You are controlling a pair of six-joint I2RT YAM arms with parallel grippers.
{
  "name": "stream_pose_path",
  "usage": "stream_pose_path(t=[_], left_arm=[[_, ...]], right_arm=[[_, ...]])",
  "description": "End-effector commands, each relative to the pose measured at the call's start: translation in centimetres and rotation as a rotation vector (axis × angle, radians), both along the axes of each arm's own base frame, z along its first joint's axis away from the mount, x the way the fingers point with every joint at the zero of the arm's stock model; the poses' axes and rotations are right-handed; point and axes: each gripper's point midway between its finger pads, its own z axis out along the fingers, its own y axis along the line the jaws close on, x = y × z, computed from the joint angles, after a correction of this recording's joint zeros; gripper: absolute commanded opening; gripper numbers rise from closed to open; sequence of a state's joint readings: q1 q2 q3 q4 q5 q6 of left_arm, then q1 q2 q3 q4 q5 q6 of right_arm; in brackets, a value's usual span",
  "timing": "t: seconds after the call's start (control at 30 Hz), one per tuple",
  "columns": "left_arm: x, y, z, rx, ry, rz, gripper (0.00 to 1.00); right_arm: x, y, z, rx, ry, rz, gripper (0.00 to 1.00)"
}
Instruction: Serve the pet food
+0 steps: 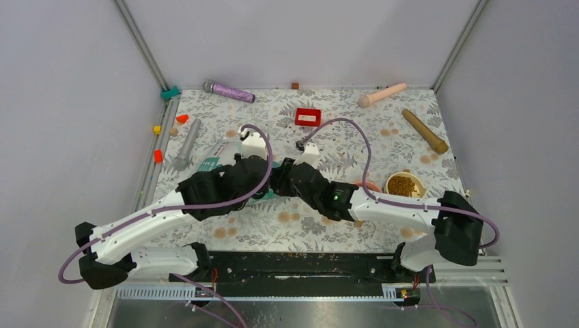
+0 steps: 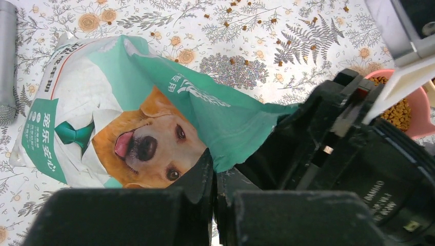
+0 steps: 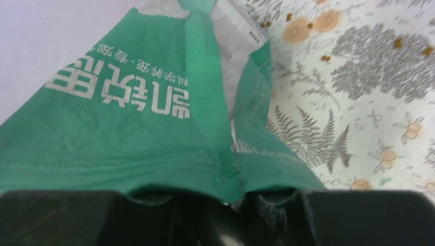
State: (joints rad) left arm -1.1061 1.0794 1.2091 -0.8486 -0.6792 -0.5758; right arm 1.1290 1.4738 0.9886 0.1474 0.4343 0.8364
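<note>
Pinching a teal flap of the bag [image 2: 128, 118], the left gripper [image 2: 214, 177] fills the bottom of its wrist view. Its fingers are closed together on the foil, though their dark tips are hard to tell apart. The right gripper [image 3: 237, 201] holds something shiny behind a crumpled green edge at the bottom of its own view, with its fingers mostly cut off by the frame. From above, both grippers meet mid-frame and cover most of the bag, so only a white-and-teal corner shows at their upper left. The bag's mouth and anything inside it are hidden. Kibble [image 2: 397, 110] shows in a pink bowl [image 2: 418, 123] at the right edge of the left wrist view, partly behind the right arm. More fills a yellow bowl [image 1: 422, 184] right of centre in the top view. Loose pellets [image 2: 241, 9] dot the floral cloth [image 2: 308, 46] further off. A grey cylinder [image 2: 6, 61] is cut off at the upper left.
</note>
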Motion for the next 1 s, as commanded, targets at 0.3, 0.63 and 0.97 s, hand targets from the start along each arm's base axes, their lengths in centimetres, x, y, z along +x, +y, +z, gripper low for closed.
stream_pose_path(t=[0.3,0.63,0.97], left_arm=[[0.2,-0.8,5.5,-0.222,-0.114,-0.003,0.0],[0.2,-0.4,5.9,-0.23,-0.126,0.005,0.0],[0.2,-0.3,6.0,-0.235,-0.127,0.006,0.0]], right_arm=[[-2.3,-5.1,10.9,0.616,0.006,-0.083,0.0],[-2.1,-11.8,10.4,0.712,-0.058,-0.263,0.0],[-3.0,-14.3,11.2,0.738,-0.194,-0.237,0.0]])
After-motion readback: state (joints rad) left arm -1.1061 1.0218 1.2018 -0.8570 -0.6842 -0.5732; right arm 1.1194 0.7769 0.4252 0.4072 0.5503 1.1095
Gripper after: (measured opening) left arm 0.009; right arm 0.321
